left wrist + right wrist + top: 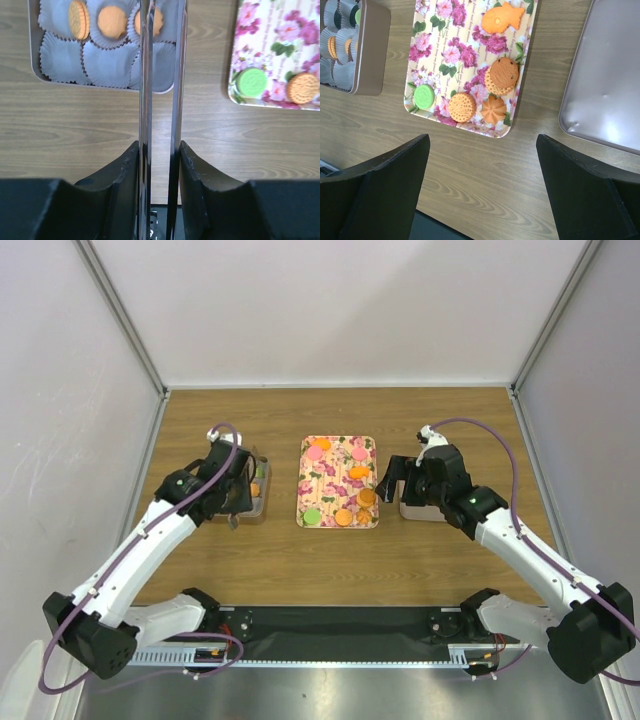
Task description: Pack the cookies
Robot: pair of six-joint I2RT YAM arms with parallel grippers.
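Your left claw (161, 90) is nearly closed on nothing beside the tin (35, 60), right claw (482, 145) wide and empty just short of the cookies (462, 107) on the tray (427, 37): light, brittle, so pinch edges gently.

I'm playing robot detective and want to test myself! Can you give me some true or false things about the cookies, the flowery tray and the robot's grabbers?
1. A round green cookie lies on the flowery rectangular tray. True.
2. The grey metal tin with white paper cups holds no cookies. False: orange round cookies sit in some cups.
3. A fish-shaped orange cookie is on the tray. True.
4. The right gripper is squeezing a cookie. False: its fingers stand wide apart with nothing between them.
5. The flat grey metal lid covers the tin. False: it lies on the wooden table, on the tray's other side.
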